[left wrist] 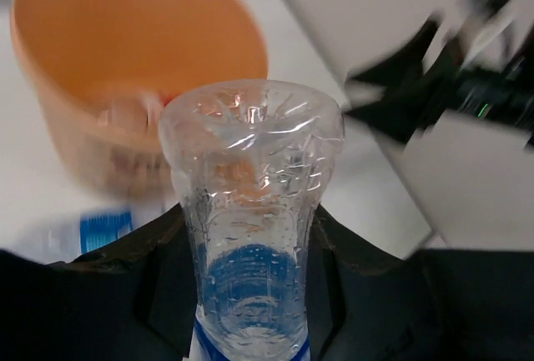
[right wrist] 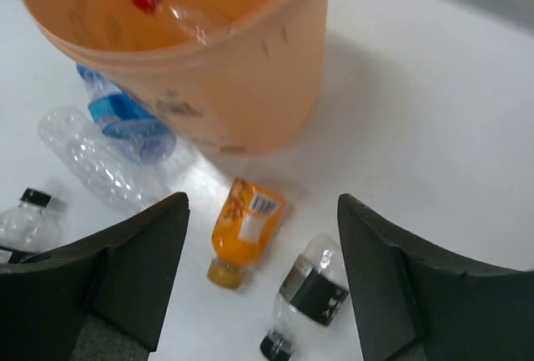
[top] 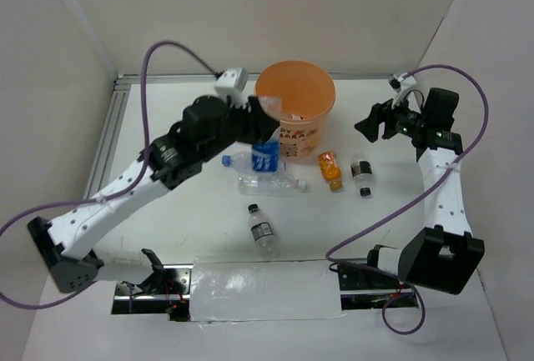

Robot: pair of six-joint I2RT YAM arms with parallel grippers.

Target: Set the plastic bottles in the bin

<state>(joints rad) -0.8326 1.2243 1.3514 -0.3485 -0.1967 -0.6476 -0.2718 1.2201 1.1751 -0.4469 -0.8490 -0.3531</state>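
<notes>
My left gripper (left wrist: 250,248) is shut on a clear plastic bottle (left wrist: 250,177) with a blue label, its base pointing at the orange bin (left wrist: 138,52). From above, this gripper (top: 260,121) hovers at the bin's (top: 294,94) near left rim. My right gripper (right wrist: 263,211) stands open and empty above a small orange bottle (right wrist: 244,232) and a dark-labelled bottle (right wrist: 313,294). It sits right of the bin in the top view (top: 368,124). A red-capped bottle (right wrist: 179,15) lies inside the bin (right wrist: 250,86). On the table lie a blue-labelled bottle (top: 254,160), a clear one (top: 271,184) and another dark-labelled one (top: 262,232).
White walls enclose the table at the left, back and right. An aluminium rail (top: 107,140) runs along the left edge. A pale taped strip (top: 267,293) lies between the arm bases. Purple cables (top: 167,46) loop over both arms.
</notes>
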